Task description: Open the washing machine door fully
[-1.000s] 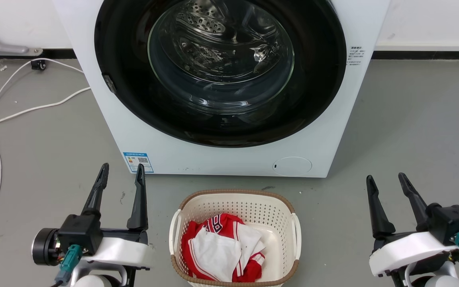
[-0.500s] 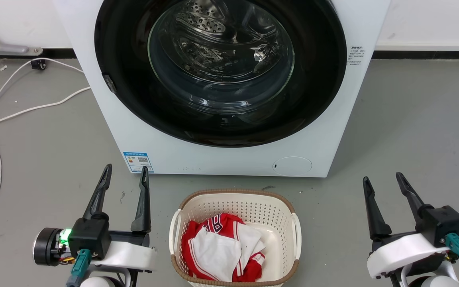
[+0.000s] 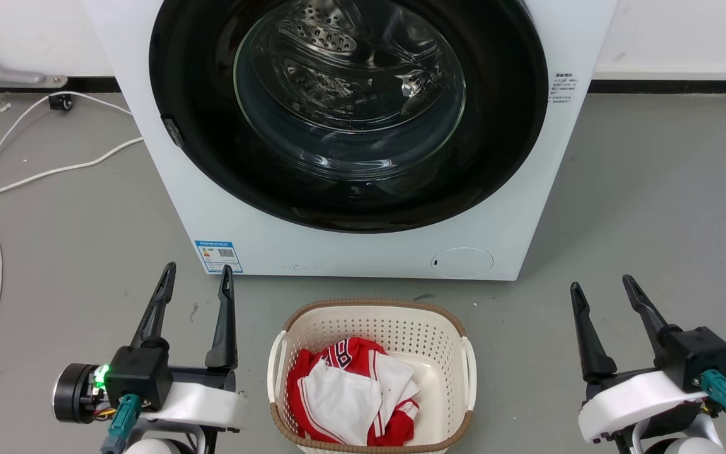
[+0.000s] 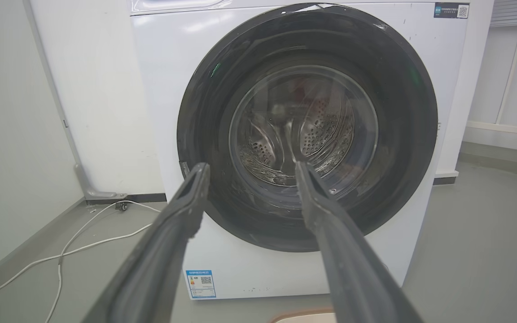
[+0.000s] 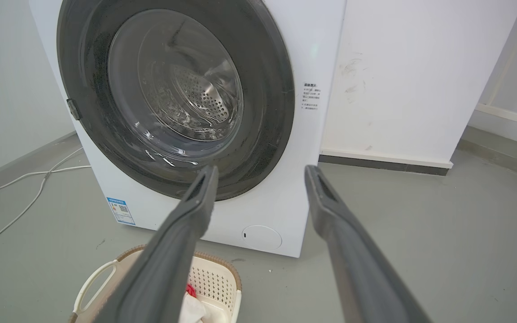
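The washing machine door (image 3: 508, 126) is a wide glossy black disc with a clear domed glass centre, lying flat against the white machine front (image 3: 312, 249). It shows closed in the left wrist view (image 4: 402, 148) and the right wrist view (image 5: 263, 107) too. A small latch tab (image 3: 172, 132) sits on its left rim. My left gripper (image 3: 198, 277) is open at the lower left, well short of the machine. My right gripper (image 3: 599, 290) is open at the lower right, also clear of the door. Both hold nothing.
A cream laundry basket (image 3: 372, 312) with red and white clothes stands on the grey floor just before the machine, between my arms. White cables (image 3: 54, 170) trail across the floor at the left. A small round white flap (image 3: 462, 262) sits low on the front panel.
The left gripper has sunk slightly and turned a little, a green light now showing on its wrist. The right gripper has drifted slightly left and down. The door has not moved.
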Motion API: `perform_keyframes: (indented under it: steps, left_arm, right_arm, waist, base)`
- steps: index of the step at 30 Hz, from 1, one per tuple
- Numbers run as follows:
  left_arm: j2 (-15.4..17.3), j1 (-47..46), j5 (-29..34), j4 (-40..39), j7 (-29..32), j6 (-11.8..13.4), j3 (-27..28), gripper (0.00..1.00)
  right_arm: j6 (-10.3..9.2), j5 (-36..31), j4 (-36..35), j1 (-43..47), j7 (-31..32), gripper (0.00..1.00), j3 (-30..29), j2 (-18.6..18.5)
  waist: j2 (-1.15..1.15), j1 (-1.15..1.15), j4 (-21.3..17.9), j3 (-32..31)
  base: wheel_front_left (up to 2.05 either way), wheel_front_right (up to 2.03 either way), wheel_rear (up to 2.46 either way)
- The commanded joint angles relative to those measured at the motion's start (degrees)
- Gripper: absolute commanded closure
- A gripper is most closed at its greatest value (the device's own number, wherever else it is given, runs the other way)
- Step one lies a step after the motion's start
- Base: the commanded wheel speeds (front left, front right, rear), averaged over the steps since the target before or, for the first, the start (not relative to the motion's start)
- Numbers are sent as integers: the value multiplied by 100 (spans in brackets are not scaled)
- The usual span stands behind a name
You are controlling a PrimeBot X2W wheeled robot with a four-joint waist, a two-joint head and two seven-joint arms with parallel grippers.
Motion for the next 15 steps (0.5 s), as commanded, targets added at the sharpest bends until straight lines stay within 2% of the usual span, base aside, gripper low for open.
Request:
perform_keyframes:
  steps: [1,9,10,11,12,13,15]
  left_arm:
    - [-11,77,18,5,-15,-19,22,0]
    - [-62,58,51,13,-15,-61,73,0]
    - [-69,58,52,15,-15,-67,78,0]
    - [-76,58,57,16,-15,-74,83,0]
    - [-81,59,63,15,-15,-82,87,0]
    - [-85,61,60,13,-15,-88,91,0]
    - [-92,62,59,6,-15,-95,102,0]
  right_arm:
    - [-3,34,-2,23,-42,0,-10,22]
    - [-4,73,6,12,-26,0,-7,22]
    - [-3,85,10,10,-23,52,-3,22]
    - [-4,104,13,7,-23,71,0,22]
    - [-4,117,15,3,-25,95,2,22]
    - [-4,122,14,-1,-27,100,7,22]
    - [-4,153,18,-2,-18,100,22,22]
  waist:
    - [0,0,0,3]
    - [0,0,2,13]
    - [0,0,2,13]
    - [0,0,2,13]
    - [0,0,3,13]
    - [0,0,3,14]
    - [0,0,3,15]
  base:
    - [0,0,0]
    - [0,0,0]
    - [0,0,0]
    - [0,0,0]
    - [0,0,0]
    - [0,0,0]
    - [0,0,0]
